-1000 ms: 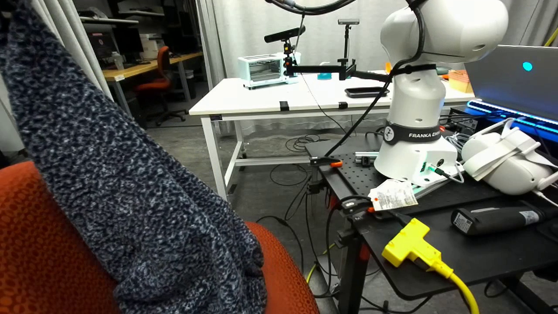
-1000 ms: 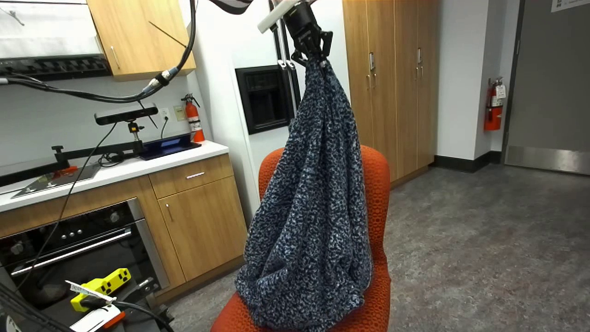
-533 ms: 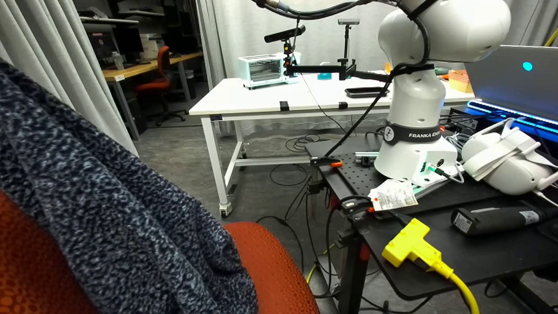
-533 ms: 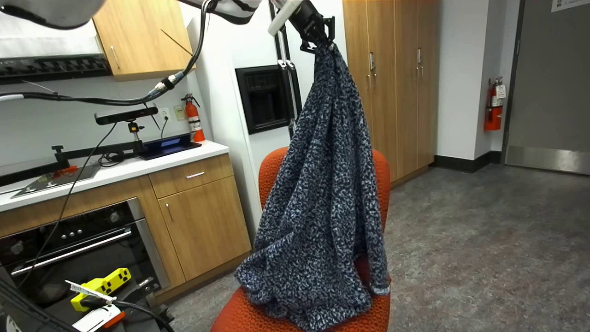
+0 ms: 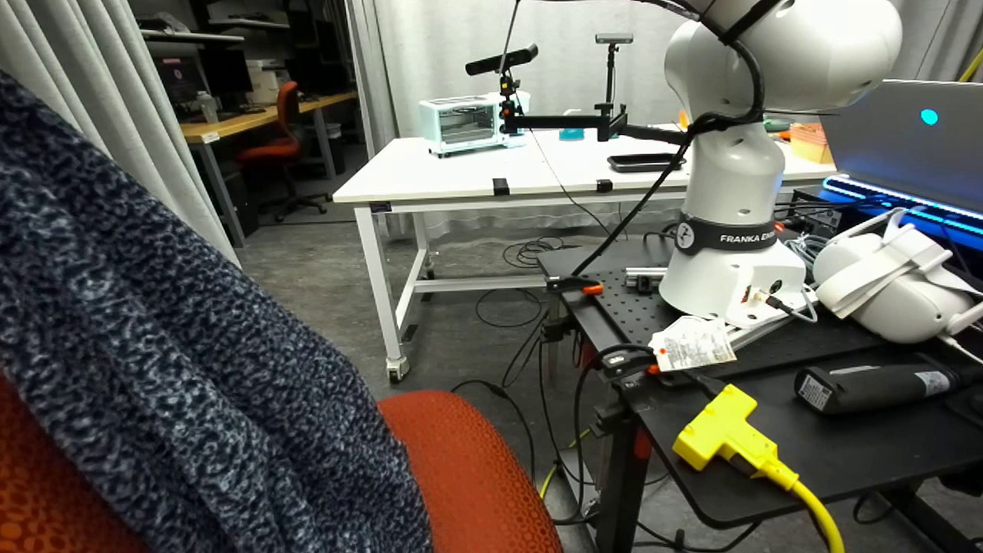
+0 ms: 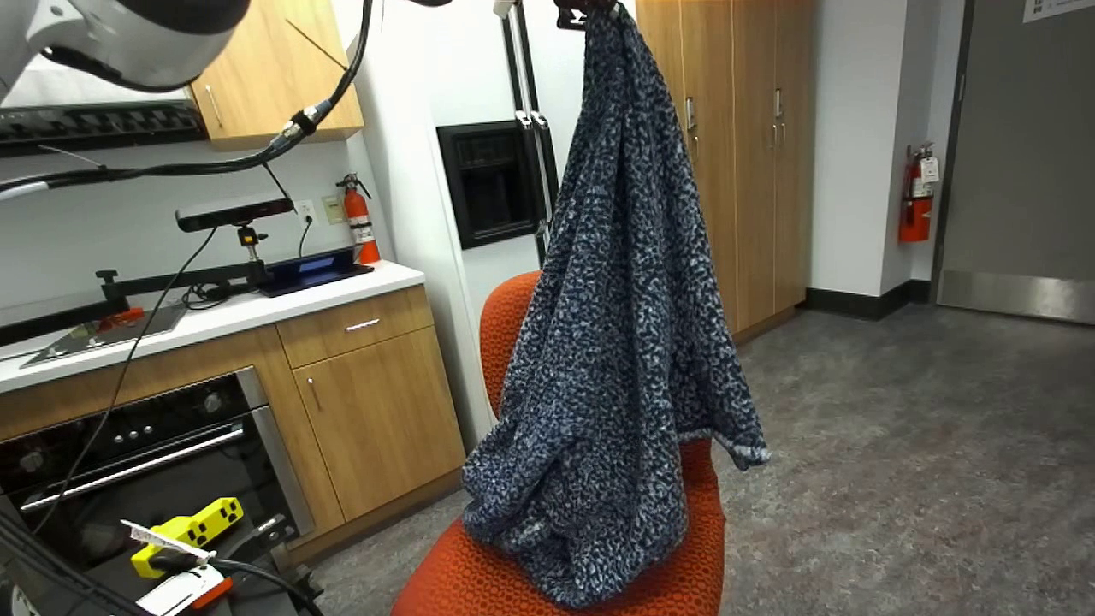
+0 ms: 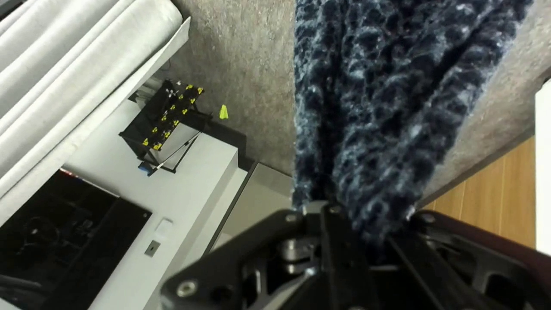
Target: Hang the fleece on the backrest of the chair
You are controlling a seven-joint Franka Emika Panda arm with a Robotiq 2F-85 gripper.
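Observation:
My gripper [image 6: 590,7] is at the top edge of an exterior view, mostly cut off, high above the chair. In the wrist view the gripper's fingers [image 7: 366,217] are closed on the bunched top of the fleece [image 7: 387,99]. The mottled navy-grey fleece [image 6: 616,299] hangs in long folds in front of the orange-red backrest [image 6: 506,334] and hides most of it. Its lower end is over the seat [image 6: 479,573]; I cannot tell whether it touches. One corner hangs out past the chair's right side. The fleece [image 5: 192,346] also shows against the orange upholstery [image 5: 46,484].
A black robot table [image 5: 829,461] holds a yellow power strip [image 5: 722,430] and a headset [image 5: 891,284]. A white table [image 5: 461,173] stands behind. A counter [image 6: 257,308] and a fridge [image 6: 496,171] are beyond the chair. A loose cable [image 6: 299,128] hangs from the arm.
My gripper has risen to the top of the view, still holding the fleece. The fleece is pulled up, its lower right corner has swung out to the right, and it covers more of the backrest's right side.

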